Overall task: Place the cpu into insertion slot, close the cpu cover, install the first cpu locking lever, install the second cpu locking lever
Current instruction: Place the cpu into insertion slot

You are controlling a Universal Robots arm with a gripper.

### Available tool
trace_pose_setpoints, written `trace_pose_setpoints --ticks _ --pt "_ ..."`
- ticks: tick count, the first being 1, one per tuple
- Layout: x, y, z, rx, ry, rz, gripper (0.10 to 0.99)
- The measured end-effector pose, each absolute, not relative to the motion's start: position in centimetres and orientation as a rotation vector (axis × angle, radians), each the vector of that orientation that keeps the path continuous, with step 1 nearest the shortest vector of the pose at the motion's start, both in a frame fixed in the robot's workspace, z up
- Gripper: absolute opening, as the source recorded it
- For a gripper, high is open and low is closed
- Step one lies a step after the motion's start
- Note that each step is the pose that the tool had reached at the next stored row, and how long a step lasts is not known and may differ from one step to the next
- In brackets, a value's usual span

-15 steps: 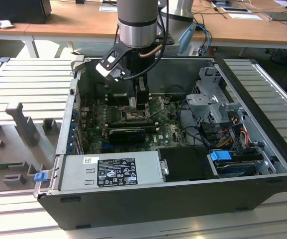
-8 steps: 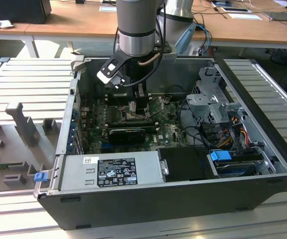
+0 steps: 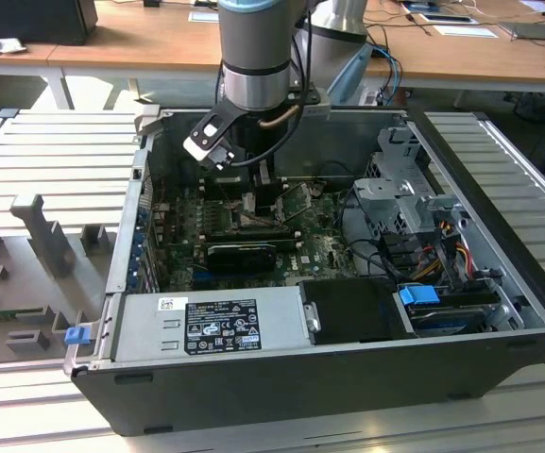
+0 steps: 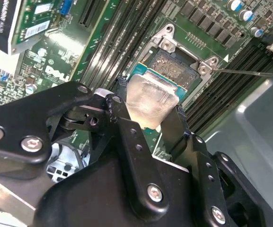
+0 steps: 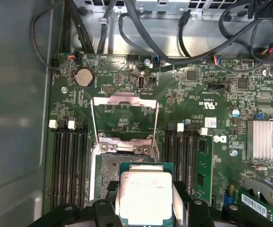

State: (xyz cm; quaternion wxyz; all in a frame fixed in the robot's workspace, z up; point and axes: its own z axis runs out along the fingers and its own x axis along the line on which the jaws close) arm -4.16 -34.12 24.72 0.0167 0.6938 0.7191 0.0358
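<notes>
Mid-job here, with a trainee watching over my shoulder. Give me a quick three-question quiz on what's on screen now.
1. True or false: the cpu lies released in the insertion slot, the tool clear of it.
2. The cpu cover is: A) swung open, B) shut over the slot, C) missing.
3. Fill in: the tool is shut on the ____.
Key: 1 false; 2 A; 3 cpu.

The arm is a fat grey cylinder with a pale blue band at its top and a copper-coloured cable looped beneath — the gripper is matte black, jointed links pinned by silver screws.
</notes>
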Motion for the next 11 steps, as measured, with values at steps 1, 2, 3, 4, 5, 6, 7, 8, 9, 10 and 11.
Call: trace_pose_setpoints --ticks 1,2,3,4,5,6,7,8,9,10,11 --pt "-4.2 -34.0 24.7 2.157 2.235 0.111 0.529" --pt "-4.2 -33.9 24.7 2.157 2.235 0.111 0.529" --pt "-4.3 -33.8 24.6 2.157 2.235 0.111 0.529" --pt "-4.3 -33.7 24.6 2.157 2.235 0.111 0.529" --pt "-4.4 -33.6 24.5 2.157 2.235 0.111 0.529" --pt "-4.5 -33.5 24.2 2.157 2.235 0.111 0.529" --pt "-4.7 -33.4 23.9 2.157 2.235 0.111 0.529" --pt "-4.8 -33.3 23.5 2.157 2.235 0.111 0.529" --pt "-4.8 -33.2 23.2 2.157 2.235 0.111 0.529" --pt "-4.8 -33.1 22.9 2.157 2.235 0.111 0.529" --pt "-4.8 -33.1 22.6 2.159 2.233 0.111 0.529"
